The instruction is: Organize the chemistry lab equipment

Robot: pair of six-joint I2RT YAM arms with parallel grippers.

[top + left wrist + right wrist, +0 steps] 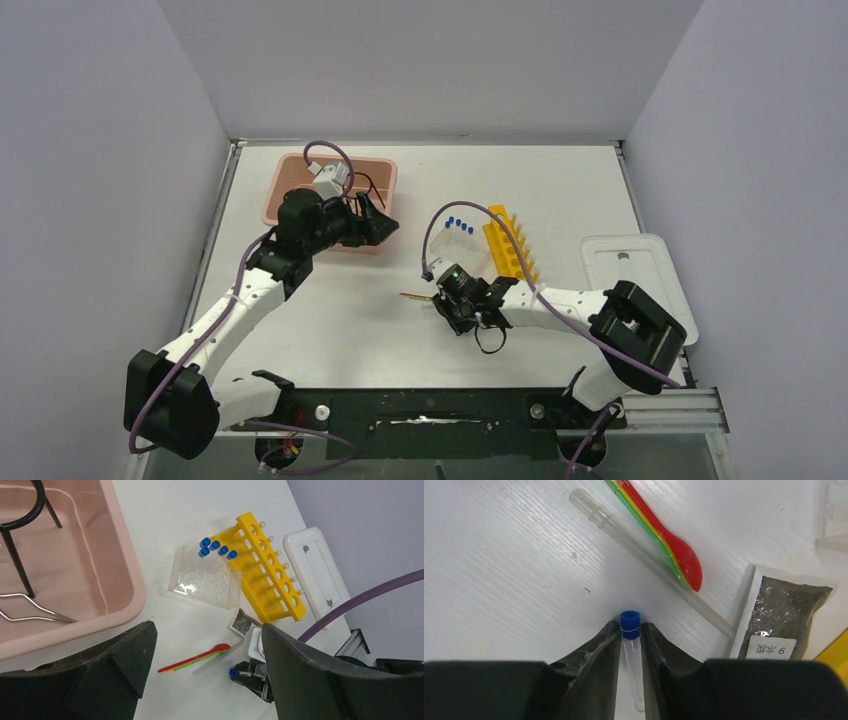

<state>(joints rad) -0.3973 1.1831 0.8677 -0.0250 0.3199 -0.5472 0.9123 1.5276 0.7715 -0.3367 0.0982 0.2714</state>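
My right gripper is shut on a blue-capped clear tube, low over the table. Beside it lie thin coloured spoons, a clear pipette and a small sachet. My left gripper is open and empty, hovering by the pink tub's right rim. The black wire ring with stem and the metal tongs lie in the tub. The clear tube rack holds several blue-capped tubes and leans against the yellow holed rack.
The pink tub stands at the back left. The white lid lies at the right, beyond the yellow rack. A purple cable arcs over the racks from my right wrist.
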